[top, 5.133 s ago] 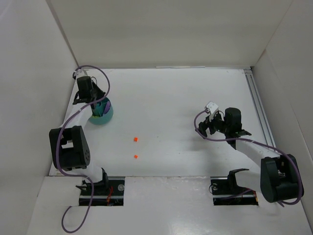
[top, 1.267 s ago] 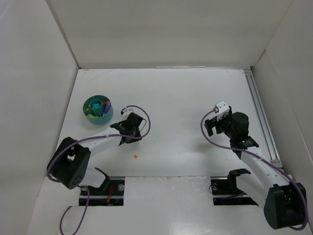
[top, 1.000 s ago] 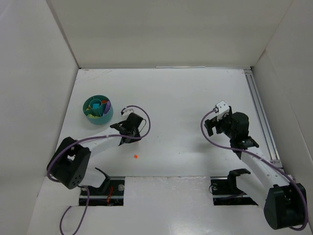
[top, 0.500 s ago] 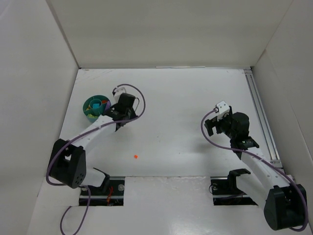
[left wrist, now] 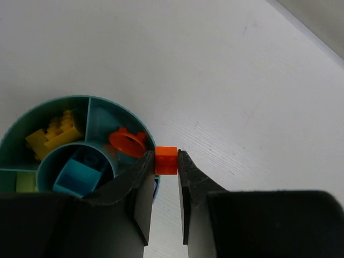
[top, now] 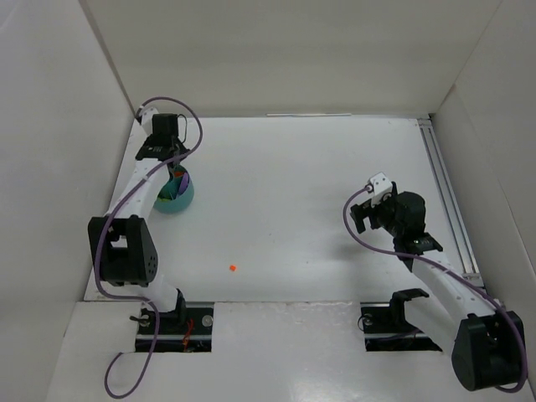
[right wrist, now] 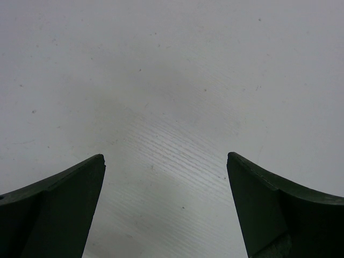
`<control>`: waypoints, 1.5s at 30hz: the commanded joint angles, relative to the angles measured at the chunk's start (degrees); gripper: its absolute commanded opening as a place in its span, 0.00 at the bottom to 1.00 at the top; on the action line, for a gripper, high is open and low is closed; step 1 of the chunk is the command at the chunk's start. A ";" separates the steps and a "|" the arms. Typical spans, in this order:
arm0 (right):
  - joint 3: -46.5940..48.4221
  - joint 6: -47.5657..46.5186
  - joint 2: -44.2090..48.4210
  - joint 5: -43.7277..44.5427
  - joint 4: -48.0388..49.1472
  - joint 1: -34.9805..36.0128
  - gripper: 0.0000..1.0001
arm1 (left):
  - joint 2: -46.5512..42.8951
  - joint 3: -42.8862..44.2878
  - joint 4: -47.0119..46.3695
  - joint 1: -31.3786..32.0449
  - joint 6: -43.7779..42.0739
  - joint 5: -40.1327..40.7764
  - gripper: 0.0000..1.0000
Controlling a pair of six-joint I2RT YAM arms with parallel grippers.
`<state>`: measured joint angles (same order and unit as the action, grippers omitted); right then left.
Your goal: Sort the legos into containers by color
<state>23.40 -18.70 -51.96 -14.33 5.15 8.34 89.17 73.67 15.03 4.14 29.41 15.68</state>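
Observation:
The teal round tub (top: 179,196) stands at the table's far left, partly hidden by my left arm. In the left wrist view the tub (left wrist: 32,113) holds yellow bricks (left wrist: 51,131), an orange disc (left wrist: 127,143) and a cyan brick (left wrist: 78,174) in the centre ring. My left gripper (left wrist: 166,161) is shut on a small orange brick (left wrist: 166,160), held just above the tub's right rim. One more orange brick (top: 232,268) lies on the table. My right gripper (right wrist: 165,161) is open and empty over bare table, also in the top view (top: 366,216).
White walls enclose the table on the left, back and right. A metal rail (top: 444,193) runs along the right edge. The arm bases (top: 176,322) sit at the near edge.
My left arm picked up one orange brick near the table's middle and swung back and left to the tub. The right arm has hardly moved in the last second.

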 commanded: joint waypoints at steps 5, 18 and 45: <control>0.86 -0.81 -1.73 0.88 1.53 0.45 0.99 | 6.28 4.99 3.78 -3.18 -2.34 1.28 0.15; 1.39 -0.81 -2.88 0.88 1.53 0.45 0.99 | 8.92 6.66 4.92 -3.70 -1.81 2.86 0.31; -0.28 -0.29 -0.60 -4.31 2.59 0.98 0.99 | -24.21 -23.46 5.17 33.26 17.21 -2.32 1.00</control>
<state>23.40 -19.29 -54.54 -16.23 5.15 8.73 67.26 53.74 14.13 31.62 36.97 9.65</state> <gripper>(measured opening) 0.992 0.997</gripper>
